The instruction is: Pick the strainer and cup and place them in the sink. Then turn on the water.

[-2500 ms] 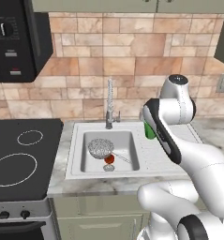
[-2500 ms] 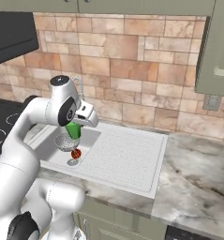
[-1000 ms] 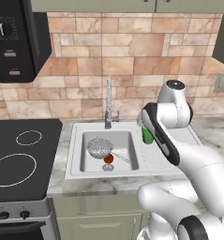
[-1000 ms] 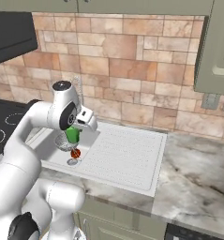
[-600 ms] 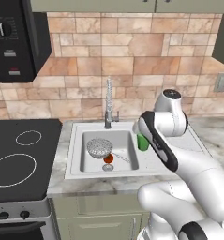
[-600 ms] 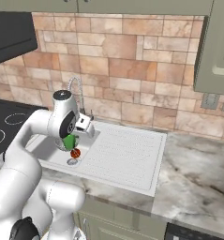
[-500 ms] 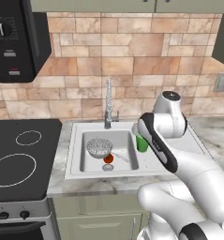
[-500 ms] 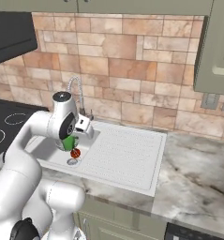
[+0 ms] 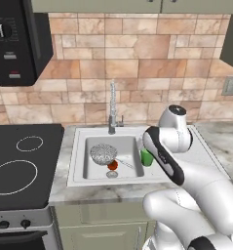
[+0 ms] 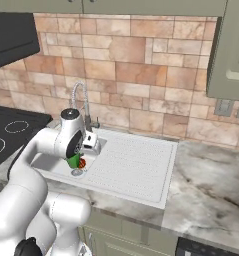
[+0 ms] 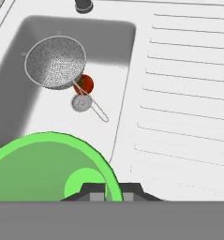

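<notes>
— Hand view first: what does the cup [image 11: 48, 166] look like?
— Bright green, round rim seen from above, paler disc at its bottom. The tool [image 11: 111, 190] is pinching its rim, one dark tip inside the wall and one outside. The cup's lower part is hidden by the tool's grey body.

— Where is it?
— Hanging over the right side of the sink [image 11: 120, 35] basin, near the edge by the ribbed drainboard [image 11: 188, 89]. In the left base view the cup [image 9: 146, 157] is a small green patch just left of the arm, half covered by it; in the right base view the cup [image 10: 72, 161] peeks out below the wrist.

— And the strainer?
— The strainer [image 11: 56, 62] lies in the basin, speckled grey mesh in a round wire rim, its thin handle running toward the drainboard. A small red ball [image 11: 85, 83] sits against it, partly under the handle, just beside the drain [image 11: 81, 102].

— The faucet?
— In the hand view just its dark base shows at the top edge. The left base view shows the faucet [image 9: 112, 108] whole, upright behind the basin. Its lever is a small stub at the right of the base.
</notes>
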Robot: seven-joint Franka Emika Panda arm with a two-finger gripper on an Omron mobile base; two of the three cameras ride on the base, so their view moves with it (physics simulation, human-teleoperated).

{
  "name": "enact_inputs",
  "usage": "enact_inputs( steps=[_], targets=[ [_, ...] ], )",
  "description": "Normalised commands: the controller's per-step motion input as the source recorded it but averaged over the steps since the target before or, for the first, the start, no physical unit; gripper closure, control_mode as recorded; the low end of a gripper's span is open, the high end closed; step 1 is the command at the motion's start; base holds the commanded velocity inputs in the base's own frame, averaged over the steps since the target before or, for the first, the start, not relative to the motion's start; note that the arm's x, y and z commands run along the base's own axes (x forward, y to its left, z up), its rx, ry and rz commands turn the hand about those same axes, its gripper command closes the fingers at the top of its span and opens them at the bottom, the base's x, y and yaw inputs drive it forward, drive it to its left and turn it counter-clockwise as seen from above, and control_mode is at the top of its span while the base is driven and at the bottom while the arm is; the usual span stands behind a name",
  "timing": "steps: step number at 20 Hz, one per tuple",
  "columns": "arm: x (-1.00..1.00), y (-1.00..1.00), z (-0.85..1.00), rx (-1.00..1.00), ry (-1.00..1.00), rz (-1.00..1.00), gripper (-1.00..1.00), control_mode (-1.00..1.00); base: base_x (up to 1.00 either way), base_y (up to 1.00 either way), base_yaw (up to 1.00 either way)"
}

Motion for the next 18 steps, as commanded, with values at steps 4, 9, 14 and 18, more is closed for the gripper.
enact_inputs(
  steps=[4, 9, 14, 18],
  targets=[
    [0.00, 0.13, -0.33, 0.00, 0.00, 0.08, 1.00, -1.00, 0.00, 0.00, 0.00],
    [0.00, 0.26, -0.21, 0.00, 0.00, 0.07, 1.00, -1.00, 0.00, 0.00, 0.00],
    [0.03, 0.33, -0.03, 0.00, 0.00, 0.03, 1.00, -1.00, 0.00, 0.00, 0.00],
    [0.17, 0.22, 0.00, 0.00, 0.02, 0.00, 1.00, -1.00, 0.00, 0.00, 0.00]
  ],
)
